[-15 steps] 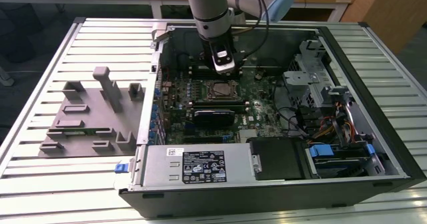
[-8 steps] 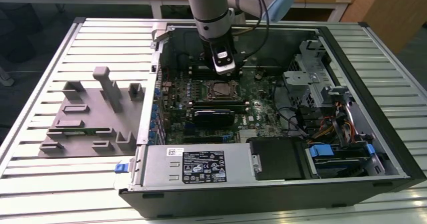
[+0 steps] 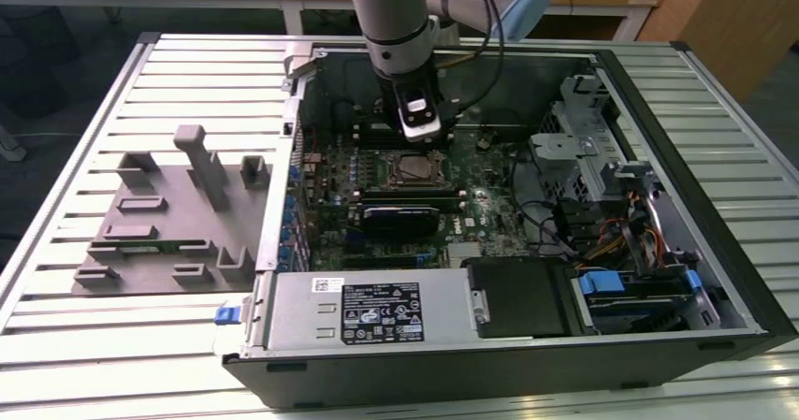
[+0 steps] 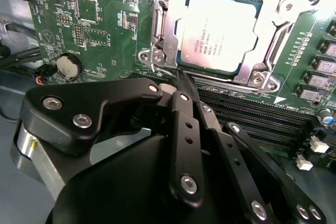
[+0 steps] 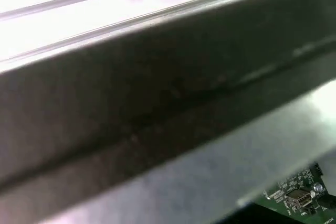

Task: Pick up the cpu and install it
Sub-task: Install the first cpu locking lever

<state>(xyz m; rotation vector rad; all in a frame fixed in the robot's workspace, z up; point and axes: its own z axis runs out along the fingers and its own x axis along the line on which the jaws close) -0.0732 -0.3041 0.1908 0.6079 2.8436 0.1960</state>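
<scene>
The cpu (image 3: 413, 167) lies flat in its socket on the green motherboard (image 3: 487, 210) inside the open computer case. In the second wrist view its pale silver top (image 4: 220, 32) sits inside the metal socket frame (image 4: 167, 24). My gripper (image 3: 421, 137) hangs just above the socket's far side in the exterior view. Its black fingers (image 4: 182, 114) are shut together with nothing between them. The gripper (image 4: 182, 77) tip sits by the frame's edge, beside the cpu and apart from its top.
A black finned block (image 3: 399, 219) lies just in front of the socket. Memory slots (image 4: 252, 116) run beside it and a coin battery (image 4: 68, 66) sits on the board. The case wall (image 5: 157, 103) is close. A grey fixture with upright blocks (image 3: 175, 214) stands outside the case.
</scene>
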